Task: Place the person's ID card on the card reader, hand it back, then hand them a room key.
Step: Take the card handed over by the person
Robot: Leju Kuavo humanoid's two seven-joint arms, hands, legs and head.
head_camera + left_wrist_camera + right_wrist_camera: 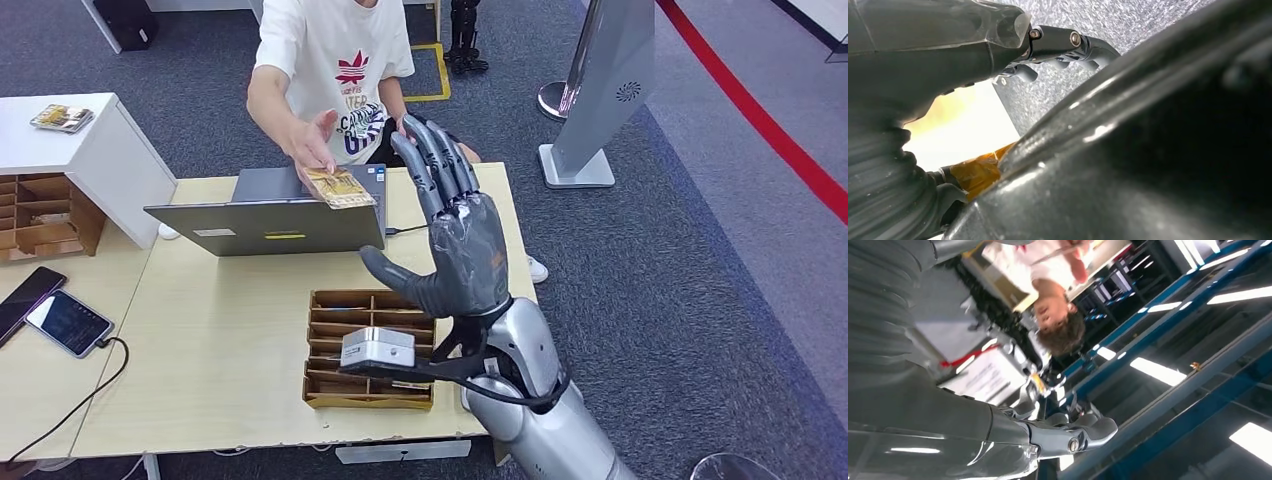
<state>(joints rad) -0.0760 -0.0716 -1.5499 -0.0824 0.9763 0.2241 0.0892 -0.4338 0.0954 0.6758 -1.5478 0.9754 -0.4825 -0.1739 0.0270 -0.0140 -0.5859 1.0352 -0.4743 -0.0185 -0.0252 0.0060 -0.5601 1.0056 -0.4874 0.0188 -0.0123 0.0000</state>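
A person in a white T-shirt sits behind the table and holds a yellowish card out over the laptop, pinched in their hand. My right hand is raised just right of the card, fingers straight and apart, holding nothing and clear of the card. The right wrist view shows the same hand with nothing in it and the person beyond. My left hand hangs low beside my body, with its fingers over grey carpet and nothing between them and the thumb.
A wooden compartment tray lies on the table under my right forearm. Another wooden rack and a white cabinet with a card on top stand at the left. Two phones lie at the left edge. A grey kiosk stands on the right.
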